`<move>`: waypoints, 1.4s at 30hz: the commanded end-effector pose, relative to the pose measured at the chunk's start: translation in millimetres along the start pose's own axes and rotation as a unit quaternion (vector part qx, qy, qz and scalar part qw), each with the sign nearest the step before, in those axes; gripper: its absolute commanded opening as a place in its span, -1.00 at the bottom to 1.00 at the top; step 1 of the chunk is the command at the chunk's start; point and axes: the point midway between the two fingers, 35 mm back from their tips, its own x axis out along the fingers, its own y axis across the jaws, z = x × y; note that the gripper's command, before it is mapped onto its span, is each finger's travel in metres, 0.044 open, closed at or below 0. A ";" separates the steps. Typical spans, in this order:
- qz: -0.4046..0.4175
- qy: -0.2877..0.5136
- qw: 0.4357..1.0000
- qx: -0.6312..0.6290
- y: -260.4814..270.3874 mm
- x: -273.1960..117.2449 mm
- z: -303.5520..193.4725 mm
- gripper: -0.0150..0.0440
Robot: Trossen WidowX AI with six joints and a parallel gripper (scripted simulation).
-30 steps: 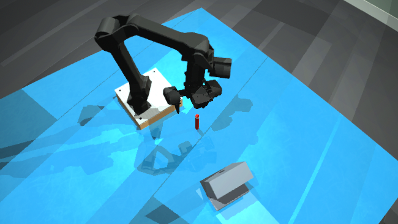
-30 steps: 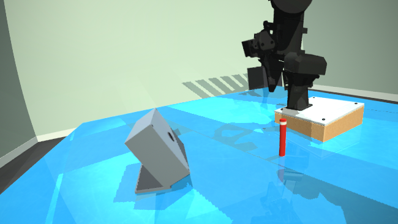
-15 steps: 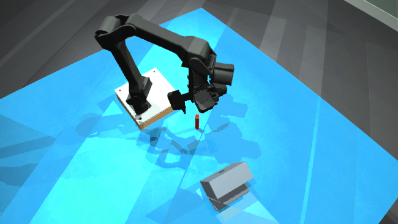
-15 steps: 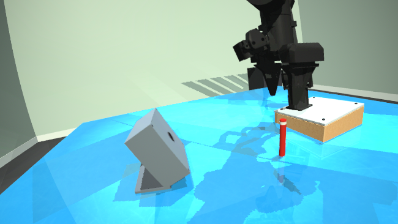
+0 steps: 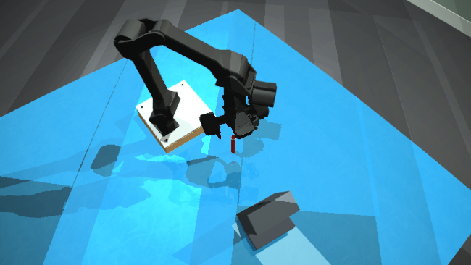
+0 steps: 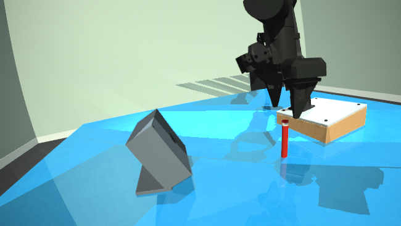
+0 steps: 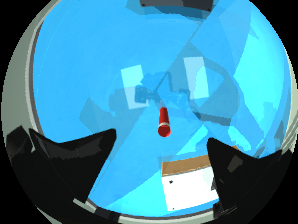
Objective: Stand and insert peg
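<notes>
The red peg [image 5: 233, 145] [image 6: 284, 140] [image 7: 164, 120] stands upright on the table, its white-banded end up and plain end down. My gripper [image 5: 229, 137] [image 6: 285, 112] [image 7: 162, 139] is open and empty, fingers pointing down. Its fingertips are just above the peg's top in the exterior view. In the wrist view the peg's top shows between the two fingers, touching neither. The sloped grey panel [image 5: 272, 217] [image 6: 158, 154] stands apart from the peg. Its hole [image 6: 173, 138] shows as a dark, shadowed spot in the exterior view; in the wrist view only the panel's edge [image 7: 176, 4] shows.
The robot's white-topped base plate [image 5: 188, 99] [image 6: 336, 111] [image 7: 187, 192] with its wooden side is close behind the peg. The blue table [image 5: 326, 163] [image 6: 231, 197] carries large arm shadows. The panel leans on a flat grey foot [image 6: 149, 186].
</notes>
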 end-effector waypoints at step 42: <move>-0.001 0.001 1.000 0.006 -0.9 57.0 -0.8 0.47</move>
